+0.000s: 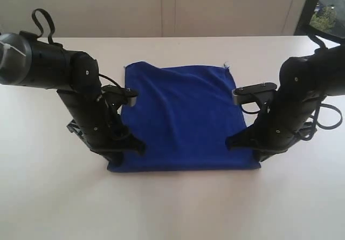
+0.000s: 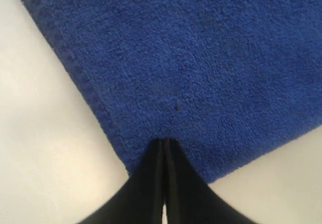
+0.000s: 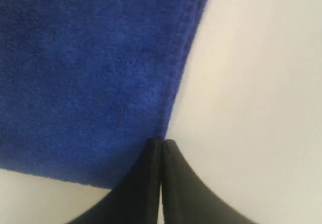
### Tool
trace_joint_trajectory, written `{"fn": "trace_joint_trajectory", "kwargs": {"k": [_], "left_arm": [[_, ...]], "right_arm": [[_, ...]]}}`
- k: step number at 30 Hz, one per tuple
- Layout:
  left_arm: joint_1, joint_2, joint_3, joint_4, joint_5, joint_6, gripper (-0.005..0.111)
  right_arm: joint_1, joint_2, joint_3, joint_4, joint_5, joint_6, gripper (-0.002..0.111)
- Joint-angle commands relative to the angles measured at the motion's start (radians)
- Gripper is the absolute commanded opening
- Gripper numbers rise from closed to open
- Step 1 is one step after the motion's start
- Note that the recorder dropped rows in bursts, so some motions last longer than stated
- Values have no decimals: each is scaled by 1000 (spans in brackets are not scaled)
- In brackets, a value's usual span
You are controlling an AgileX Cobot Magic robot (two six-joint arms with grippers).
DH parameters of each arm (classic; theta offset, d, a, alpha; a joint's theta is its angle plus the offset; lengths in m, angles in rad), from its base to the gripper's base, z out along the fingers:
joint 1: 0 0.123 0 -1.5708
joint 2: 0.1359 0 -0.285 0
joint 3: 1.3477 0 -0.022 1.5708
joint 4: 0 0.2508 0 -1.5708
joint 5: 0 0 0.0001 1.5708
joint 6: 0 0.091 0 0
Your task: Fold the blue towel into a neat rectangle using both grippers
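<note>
The blue towel (image 1: 183, 116) lies flat on the white table (image 1: 172, 207), roughly square, with a small white label (image 1: 225, 64) at its far right corner. My left gripper (image 1: 131, 146) is down at the towel's near left corner. In the left wrist view its black fingertips (image 2: 165, 141) are pressed together, resting on the blue towel (image 2: 201, 58) just inside that corner. My right gripper (image 1: 237, 141) is at the near right corner. Its tips (image 3: 161, 141) are also shut and touch the side hem of the towel (image 3: 85, 73). No cloth shows between either pair of jaws.
Both black arms (image 1: 86, 105) (image 1: 291, 110) lean in from the sides over the towel's edges. A pale wall (image 1: 172, 8) runs behind the table's far edge, and a window (image 1: 329, 8) shows at the top right.
</note>
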Motion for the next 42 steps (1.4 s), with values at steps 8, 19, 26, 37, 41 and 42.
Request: {"fn": "trace_joint_trajectory", "kwargs": {"k": [8, 19, 26, 37, 41, 42], "left_arm": [[0, 2, 9, 30, 93, -17, 0], [0, -26, 9, 30, 94, -27, 0], [0, -26, 9, 30, 94, -27, 0], [0, -26, 9, 30, 84, -27, 0], [0, -26, 9, 30, 84, -27, 0], [0, -26, 9, 30, 84, -27, 0]], "right_arm": [[-1, -119, 16, 13, 14, -1, 0], [-34, -137, -114, 19, -67, -7, 0], [-85, 83, -385, 159, -45, -139, 0], [-102, 395, -728, 234, -95, -210, 3], [-102, 465, -802, 230, -120, -210, 13], [-102, 480, -812, 230, -130, -210, 14]]}}
